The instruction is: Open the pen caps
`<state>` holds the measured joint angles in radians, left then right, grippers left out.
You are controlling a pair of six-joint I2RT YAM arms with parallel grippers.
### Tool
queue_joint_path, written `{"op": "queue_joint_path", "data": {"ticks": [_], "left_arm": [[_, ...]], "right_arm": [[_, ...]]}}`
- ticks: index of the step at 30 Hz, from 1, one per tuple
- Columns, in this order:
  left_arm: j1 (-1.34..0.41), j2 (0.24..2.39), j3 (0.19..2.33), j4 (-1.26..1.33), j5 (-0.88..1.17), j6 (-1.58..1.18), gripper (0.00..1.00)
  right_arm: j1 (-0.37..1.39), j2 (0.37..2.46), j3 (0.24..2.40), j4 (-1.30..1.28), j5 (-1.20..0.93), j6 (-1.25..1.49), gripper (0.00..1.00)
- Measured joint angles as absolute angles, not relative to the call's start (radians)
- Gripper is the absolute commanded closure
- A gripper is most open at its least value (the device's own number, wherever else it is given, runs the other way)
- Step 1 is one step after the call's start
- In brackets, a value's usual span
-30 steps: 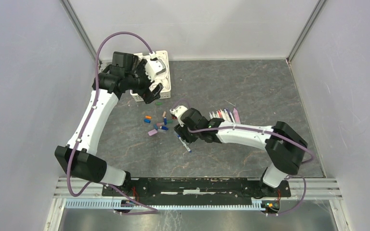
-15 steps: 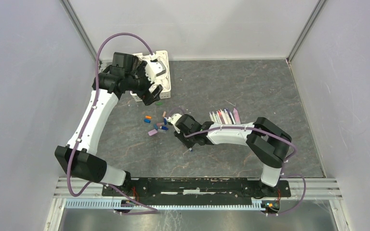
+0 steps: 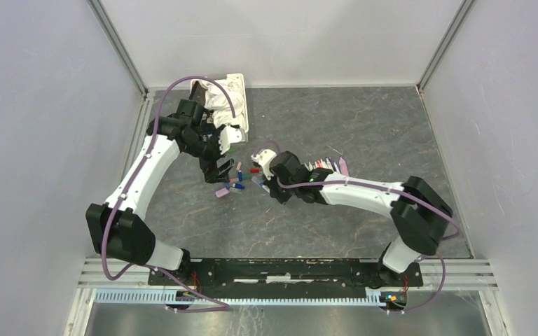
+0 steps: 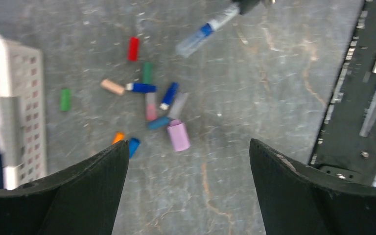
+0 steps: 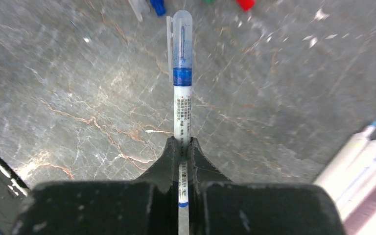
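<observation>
Several loose pen caps (image 4: 150, 106) in red, green, blue, pink and orange lie scattered on the grey table, seen as a small cluster (image 3: 230, 183) in the top view. My left gripper (image 4: 187, 143) hangs open above them with nothing between its fingers (image 3: 223, 168). Right of the cluster, my right gripper (image 5: 182, 142) is shut on the white barrel of a blue pen (image 5: 181, 112). The pen's clear cap (image 5: 181, 44) is on and points away from the fingers. In the left wrist view this pen (image 4: 205, 30) sticks out at the top.
A white slotted basket (image 3: 242, 119) with white cloth (image 3: 217, 94) stands at the back left, close to the left arm. A row of pens (image 3: 326, 166) lies just right of the right wrist. The black base rail (image 4: 362, 98) runs along the near edge.
My right gripper has closed on the blue pen and lifted it. The left arm has swung from the basket down over the cap cluster.
</observation>
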<state>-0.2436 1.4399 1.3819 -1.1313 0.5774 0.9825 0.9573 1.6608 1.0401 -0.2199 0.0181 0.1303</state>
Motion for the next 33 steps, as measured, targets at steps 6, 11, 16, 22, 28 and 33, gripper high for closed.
{"op": "queue_joint_path", "data": {"ticks": [6, 11, 16, 22, 28, 33], "left_arm": [[-0.262, 1.441, 1.362, -1.191, 0.725, 1.021, 0.09], [-0.271, 1.478, 1.374, -1.204, 0.811, 1.02, 0.1], [-0.271, 1.522, 1.398, -1.222, 0.845, 1.02, 0.11], [-0.273, 1.556, 1.428, -1.274, 0.888, 1.021, 0.13], [-0.274, 1.594, 1.477, -1.374, 0.93, 1.062, 0.21], [-0.301, 1.597, 1.479, -1.424, 0.943, 1.093, 0.31]], "right_arm": [[0.967, 1.532, 1.043, -0.22, 0.057, 0.06, 1.0], [1.022, 1.511, 1.062, -0.242, 0.151, -0.015, 1.0], [1.101, 1.501, 1.081, -0.27, 0.265, -0.088, 1.0], [1.219, 1.457, 1.09, -0.272, 0.424, -0.173, 1.0], [1.311, 1.451, 1.13, -0.28, 0.532, -0.244, 1.0], [1.353, 1.465, 1.195, -0.304, 0.601, -0.295, 1.0]]}}
